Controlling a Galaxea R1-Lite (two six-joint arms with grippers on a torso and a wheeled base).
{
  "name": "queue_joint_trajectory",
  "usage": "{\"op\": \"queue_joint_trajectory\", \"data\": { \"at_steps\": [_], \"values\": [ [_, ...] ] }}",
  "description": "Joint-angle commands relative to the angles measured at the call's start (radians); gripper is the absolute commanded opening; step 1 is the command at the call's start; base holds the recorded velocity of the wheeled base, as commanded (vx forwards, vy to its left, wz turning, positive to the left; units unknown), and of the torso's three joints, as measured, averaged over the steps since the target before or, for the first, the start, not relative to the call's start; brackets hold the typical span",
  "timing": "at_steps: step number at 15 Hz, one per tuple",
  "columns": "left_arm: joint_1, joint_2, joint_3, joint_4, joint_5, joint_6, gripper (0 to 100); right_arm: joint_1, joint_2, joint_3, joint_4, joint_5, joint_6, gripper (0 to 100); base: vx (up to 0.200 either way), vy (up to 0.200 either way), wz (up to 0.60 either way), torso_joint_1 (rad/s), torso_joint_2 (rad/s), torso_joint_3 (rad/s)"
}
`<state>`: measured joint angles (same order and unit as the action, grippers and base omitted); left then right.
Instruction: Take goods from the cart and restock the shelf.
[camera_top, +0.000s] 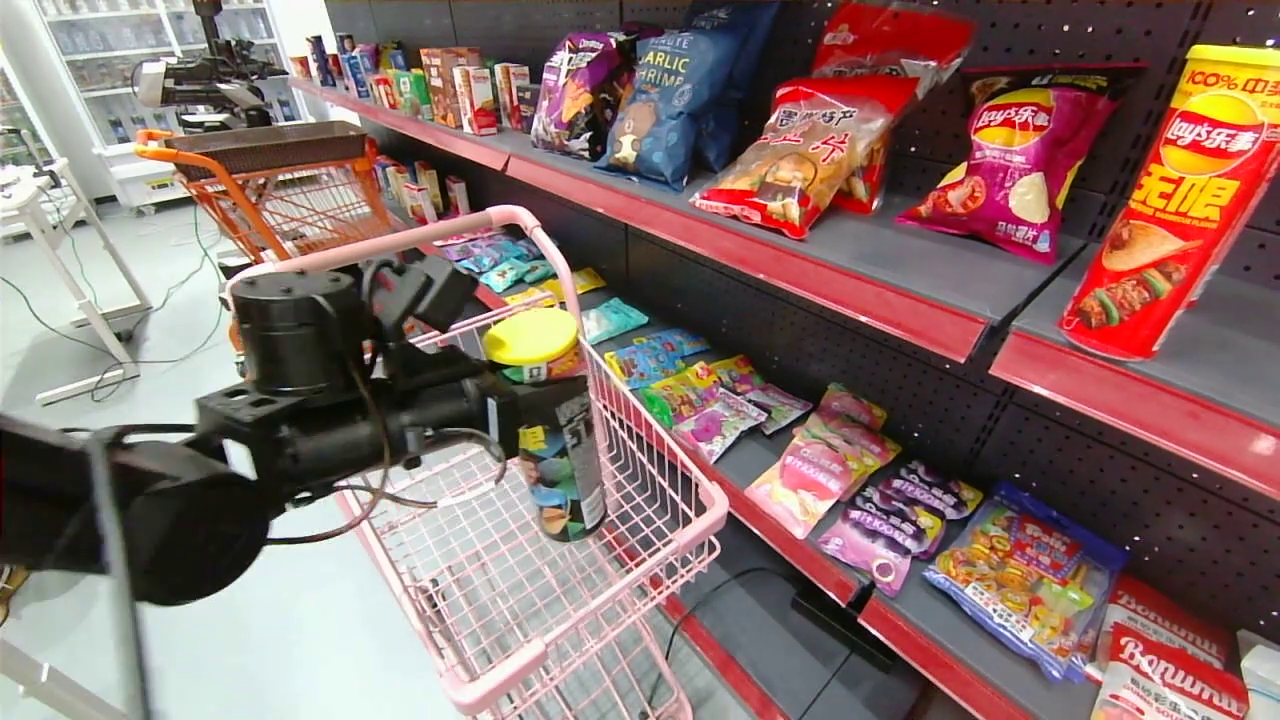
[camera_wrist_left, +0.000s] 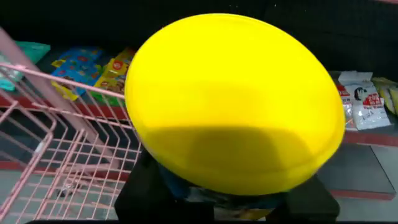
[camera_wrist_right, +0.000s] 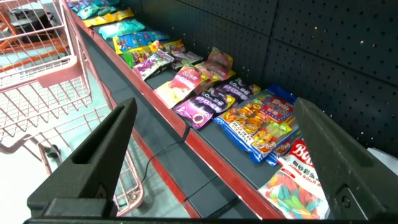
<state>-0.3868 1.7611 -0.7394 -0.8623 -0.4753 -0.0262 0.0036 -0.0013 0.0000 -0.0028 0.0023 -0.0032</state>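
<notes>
One can (camera_top: 562, 490) is out of the cart (camera_top: 700, 500) and pinched upright between the jaws of the left gripper (camera_top: 520, 412). Its yellow lid (camera_top: 530, 335) sits just above them and the pink wire basket lies directly below. As I judge it, the pick is done and the carry to the shelf is in hand, since the can hangs over the basket and has not yet crossed its rim. The next move calls for taking the can out beyond the cart's rim to the upper shelf (camera_top: 900, 270), where a red tube (camera_top: 1170, 200) of like shape sits with bare board beside it. The can must clear the red shelf lip and stay upright so it stands when released. The right gripper (camera_wrist_right: 216, 109) has its jaws spread wide with nothing between them. Past them lie the candy bags (camera_wrist_right: 261, 121) on the lower shelf (camera_wrist_right: 211, 146). The head view shows the grip on the can's side and the drop to the cart. The left wrist view looks down on the lid (camera_wrist_left: 236, 99), which hides most of the can's body but not the fingers. The right wrist view gives the lower shelf from close by.
</notes>
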Motion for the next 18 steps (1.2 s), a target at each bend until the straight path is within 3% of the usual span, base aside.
{"op": "queue_joint_trajectory", "data": {
  "at_steps": [1, 3, 5, 6, 7, 8, 9, 10, 15, 18],
  "values": [
    [0.077, -0.508, 0.252, 0.101, 0.086, -0.003, 0, -0.001, 0.001, 0.000, 0.000, -0.001, 0.000, 100, 0.000, 0.000, 0.00, 0.000, 0.00, 0.000],
    [0.141, -0.706, 0.295, 0.247, 0.150, -0.003, 0, -0.001, 0.001, 0.000, 0.000, -0.001, 0.000, 100, 0.000, 0.000, 0.00, 0.000, 0.00, 0.000],
    [0.221, -0.881, 0.290, 0.421, 0.267, -0.003, 0, 0.001, 0.001, 0.000, 0.000, -0.001, 0.002, 100, 0.000, 0.000, 0.00, 0.000, 0.00, 0.000],
    [0.255, -0.963, 0.288, 0.503, 0.363, 0.003, 0, -0.001, 0.001, 0.000, 0.000, -0.001, 0.000, 100, 0.000, 0.000, 0.00, 0.000, 0.00, 0.000],
    [0.287, -1.054, 0.276, 0.605, 0.485, 0.043, 0, -0.001, 0.001, 0.000, 0.000, -0.001, 0.000, 100, 0.000, 0.000, 0.00, 0.000, 0.00, 0.000],
    [0.289, -1.066, 0.275, 0.622, 0.498, 0.051, 0, 0.001, 0.001, 0.000, 0.000, -0.001, 0.000, 100, 0.000, 0.000, 0.00, 0.000, 0.00, 0.000],
    [0.289, -1.186, 0.265, 0.772, 0.526, 0.077, 0, -0.001, 0.001, 0.000, 0.000, -0.001, -0.001, 100, 0.000, 0.000, 0.00, 0.000, 0.00, 0.000],
    [0.287, -1.307, 0.281, 0.895, 0.509, 0.081, 0, -0.001, 0.001, 0.000, 0.000, -0.001, 0.000, 100, 0.000, 0.000, 0.00, 0.000, 0.00, 0.000],
    [0.289, -1.509, 0.285, 1.048, 0.478, 0.083, 0, 0.001, 0.001, 0.000, 0.000, -0.001, 0.002, 100, 0.000, 0.000, 0.00, 0.064, -0.21, -0.129],
    [0.287, -1.520, 0.291, 1.056, 0.475, 0.084, 0, -0.001, 0.001, 0.000, 0.000, -0.001, 0.002, 100, 0.000, 0.000, 0.00, 0.186, -0.51, -0.328]
  ]
}}
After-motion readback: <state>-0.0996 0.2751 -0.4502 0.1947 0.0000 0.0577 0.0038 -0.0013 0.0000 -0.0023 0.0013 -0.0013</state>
